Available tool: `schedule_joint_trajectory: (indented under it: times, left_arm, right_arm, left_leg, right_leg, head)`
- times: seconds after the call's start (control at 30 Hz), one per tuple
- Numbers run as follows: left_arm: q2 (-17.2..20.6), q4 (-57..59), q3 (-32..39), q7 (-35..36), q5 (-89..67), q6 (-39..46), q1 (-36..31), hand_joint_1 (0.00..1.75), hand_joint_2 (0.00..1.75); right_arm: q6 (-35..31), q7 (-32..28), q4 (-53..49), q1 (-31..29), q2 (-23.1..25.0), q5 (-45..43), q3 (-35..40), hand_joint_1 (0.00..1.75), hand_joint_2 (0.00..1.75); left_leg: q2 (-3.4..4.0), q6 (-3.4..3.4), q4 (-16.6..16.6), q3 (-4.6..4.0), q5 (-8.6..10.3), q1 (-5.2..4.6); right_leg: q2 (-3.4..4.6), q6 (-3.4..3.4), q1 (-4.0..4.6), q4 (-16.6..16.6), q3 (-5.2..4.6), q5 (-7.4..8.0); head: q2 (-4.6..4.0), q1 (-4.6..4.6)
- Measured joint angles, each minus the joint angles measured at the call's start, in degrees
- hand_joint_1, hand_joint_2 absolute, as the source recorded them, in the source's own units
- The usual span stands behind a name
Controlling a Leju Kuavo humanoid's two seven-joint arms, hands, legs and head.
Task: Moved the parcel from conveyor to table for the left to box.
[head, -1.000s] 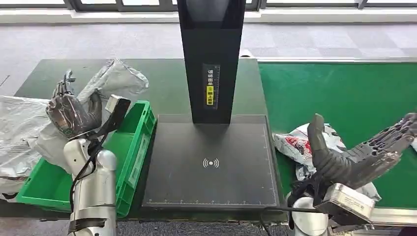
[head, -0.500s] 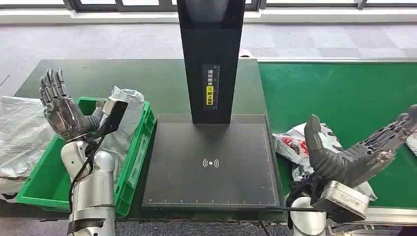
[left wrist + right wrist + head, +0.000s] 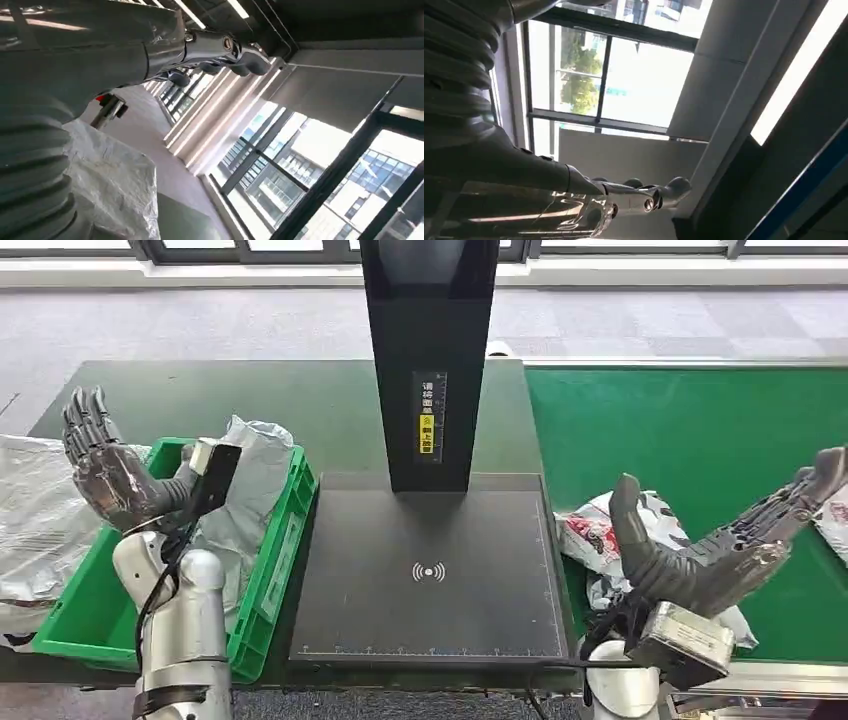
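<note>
Green conveyor (image 3: 700,430), dark table (image 3: 300,400), black scanner plate (image 3: 430,570) between. Grey parcel (image 3: 245,490) — lying in green crate (image 3: 275,570). Left hand (image 3: 105,465) raised, fingers spread, empty. Right hand (image 3: 705,545) — fingers wide above red-and-white parcel (image 3: 600,530).

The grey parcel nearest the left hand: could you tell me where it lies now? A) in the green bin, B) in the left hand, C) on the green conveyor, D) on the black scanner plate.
A: the grey parcel sits inside the green bin, while the left hand is raised beside it, open and holding nothing.
</note>
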Motion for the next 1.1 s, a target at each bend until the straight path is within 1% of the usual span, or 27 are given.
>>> schedule_joint_trajectory:
  times: [0.03, 0.07, 0.1, 0.13, 0.17, 0.2, 0.23, 0.27, 0.3, 0.37, 0.4, 0.47, 0.57, 0.63, 0.77, 0.87, 0.93, 1.1]
  left_arm:
    - [0.0, -0.7, 0.76, -2.77, 4.0, 0.02, -0.02, 0.0, 1.75]
    - [0.0, -1.05, 1.2, -4.92, 7.99, 0.0, -0.02, 0.0, 1.75]
    - [-0.04, -0.83, 1.29, -8.86, 15.21, -0.48, 0.02, 0.0, 1.75]
    - [-0.18, 0.27, 0.78, -12.86, 24.11, -3.0, 0.21, 0.0, 1.75]
    - [-0.31, 1.32, -0.31, -16.29, 35.35, -7.3, 0.83, 0.0, 1.75]
    - [-0.35, 1.84, -1.93, -18.84, 48.05, -14.09, 1.9, 0.0, 1.75]
    - [-0.48, 2.26, -3.55, -20.56, 60.33, -23.02, 3.15, 0.0, 1.75]
    - [-0.59, 2.54, -5.63, -22.02, 73.09, -36.19, 4.54, 0.0, 1.75]
    - [-0.7, 2.6, -7.29, -22.66, 80.06, -45.0, 5.58, 0.0, 1.75]
    - [-0.74, 2.8, -9.89, -23.0, 85.58, -55.9, 6.4, 0.0, 1.75]
    - [-0.74, 2.8, -10.62, -23.05, 84.32, -57.91, 6.58, 0.0, 1.75]
    - [-0.7, 2.6, -11.96, -23.03, 81.62, -61.36, 7.43, 0.0, 1.75]
    - [-0.46, 1.99, -14.21, -23.03, 81.69, -62.79, 8.22, 0.0, 1.75]
    - [-0.39, 2.12, -15.41, -23.03, 81.67, -63.04, 8.39, 0.0, 1.75]
    - [-0.24, 2.3, -16.7, -23.03, 80.86, -63.21, 8.76, 0.0, 1.75]
    - [-0.22, 2.45, -17.66, -23.03, 80.09, -63.21, 8.64, 0.0, 1.75]
    - [-0.22, 2.47, -17.99, -23.03, 79.63, -62.97, 8.64, 0.0, 1.75]
    - [-0.17, 2.47, -18.25, -23.03, 78.85, -62.86, 8.64, 0.0, 1.75]
  right_arm:
    - [1.31, 4.39, 1.28, -0.03, 0.0, 5.87, -0.95, 0.0, 1.75]
    - [1.12, 8.13, 2.81, -0.08, 0.0, 11.82, -2.16, 0.0, 1.75]
    - [0.38, 13.32, 4.67, -0.17, 0.0, 19.86, -4.08, 0.0, 1.75]
    - [-0.65, 20.4, 7.03, -0.18, 0.0, 31.84, -6.4, 0.0, 1.75]
    - [-1.24, 26.67, 9.48, -0.26, -0.11, 42.24, -9.35, 0.0, 1.75]
    - [-1.65, 31.19, 12.35, -0.79, -0.26, 50.64, -12.54, 0.0, 1.75]
    - [-1.8, 33.41, 15.43, -1.38, -0.48, 56.8, -15.8, 0.0, 1.75]
    - [-1.5, 32.54, 19.1, -2.25, -0.85, 58.57, -19.77, 0.0, 1.75]
    - [-0.68, 31.37, 21.59, -3.0, -1.12, 56.92, -22.44, 0.0, 1.75]
    - [1.0, 29.05, 26.16, -4.18, -1.57, 48.67, -26.48, 0.0, 1.75]
    - [1.32, 28.94, 27.62, -4.58, -1.68, 46.14, -27.6, 0.0, 1.75]
    - [1.63, 28.59, 31.4, -5.46, -2.1, 44.18, -30.11, 0.0, 1.75]
    - [-0.68, 23.4, 38.14, -8.45, -2.91, 39.92, -32.37, 0.0, 1.75]
    - [-2.37, 22.26, 41.96, -10.2, -3.56, 39.97, -33.34, 0.0, 1.75]
    - [-2.83, 21.9, 46.49, -11.97, -4.26, 39.68, -34.58, 0.0, 1.75]
    - [-2.92, 24.97, 48.44, -12.93, -4.61, 42.61, -35.96, 0.0, 1.75]
    - [-2.94, 25.49, 49.17, -13.41, -4.61, 43.38, -36.97, 0.0, 1.75]
    - [-2.83, 25.08, 51.46, -14.53, -4.7, 41.71, -39.29, 0.0, 1.75]
  left_leg:
    - [0.04, -0.01, 0.0, 0.02, -0.01, 0.01]
    - [0.02, 0.0, 0.0, 0.05, -0.02, 0.0]
    - [-0.06, 0.0, 0.01, 0.04, -0.01, -0.01]
    - [-0.16, 0.05, 0.01, 0.05, -0.03, -0.01]
    - [-0.36, 0.07, 0.01, 0.07, -0.03, -0.01]
    - [-0.43, 0.08, 0.01, 0.07, -0.02, -0.01]
    - [-0.45, 0.1, 0.04, 0.01, -0.01, -0.01]
    - [-0.45, 0.11, 0.05, -0.07, 0.0, -0.01]
    - [-0.44, 0.12, 0.08, -0.1, 0.01, -0.02]
    - [-0.38, 0.16, 0.1, -0.1, -0.03, -0.05]
    - [-0.38, 0.18, 0.1, -0.1, -0.04, -0.07]
    - [-0.38, 0.2, 0.09, -0.1, -0.06, -0.12]
    - [-0.3, 0.2, 0.09, -0.12, -0.07, -0.11]
    - [-0.32, 0.2, 0.08, -0.11, -0.07, -0.1]
    - [-0.31, 0.19, 0.08, -0.11, -0.05, -0.07]
    - [-0.33, 0.19, 0.08, -0.12, -0.05, -0.08]
    - [-0.32, 0.19, 0.08, -0.13, -0.05, -0.08]
    - [-0.33, 0.19, 0.08, -0.14, -0.06, -0.09]
  right_leg:
    - [0.03, 0.0, 0.01, 0.0, 0.0, 0.0]
    - [0.03, 0.01, -0.01, -0.01, -0.01, -0.01]
    - [-0.05, 0.03, -0.01, -0.01, 0.01, -0.03]
    - [-0.16, 0.11, -0.01, -0.03, 0.07, -0.11]
    - [-0.3, 0.13, -0.02, -0.04, 0.16, -0.15]
    - [-0.38, 0.17, -0.02, -0.04, 0.25, -0.17]
    - [-0.38, 0.17, -0.02, -0.03, 0.24, -0.16]
    - [-0.38, 0.2, -0.02, -0.03, 0.21, -0.12]
    - [-0.36, 0.21, -0.03, -0.03, 0.18, -0.09]
    - [-0.34, 0.23, -0.05, -0.04, 0.17, -0.02]
    - [-0.34, 0.23, -0.08, -0.04, 0.17, -0.03]
    - [-0.35, 0.24, -0.11, -0.04, 0.14, -0.04]
    - [-0.29, 0.23, -0.09, -0.04, 0.07, -0.04]
    - [-0.32, 0.23, -0.08, -0.04, 0.09, -0.04]
    - [-0.31, 0.22, -0.06, -0.03, 0.08, -0.04]
    - [-0.32, 0.23, -0.07, -0.03, 0.1, -0.04]
    - [-0.32, 0.23, -0.07, -0.03, 0.1, -0.04]
    - [-0.32, 0.23, -0.08, -0.03, 0.1, -0.04]
  head:
    - [0.02, 0.02]
    - [0.02, -0.04]
    - [0.02, -0.02]
    - [0.02, -0.02]
    - [0.02, -0.02]
    - [0.02, 0.0]
    - [0.0, 0.0]
    - [0.02, 0.0]
    - [0.02, 0.02]
    - [0.02, 0.0]
    - [0.02, -0.02]
    - [0.0, -0.02]
    - [0.0, -0.04]
    - [0.02, -0.02]
    - [0.02, -0.02]
    - [0.02, -0.02]
    - [0.02, -0.02]
    - [0.0, -0.02]
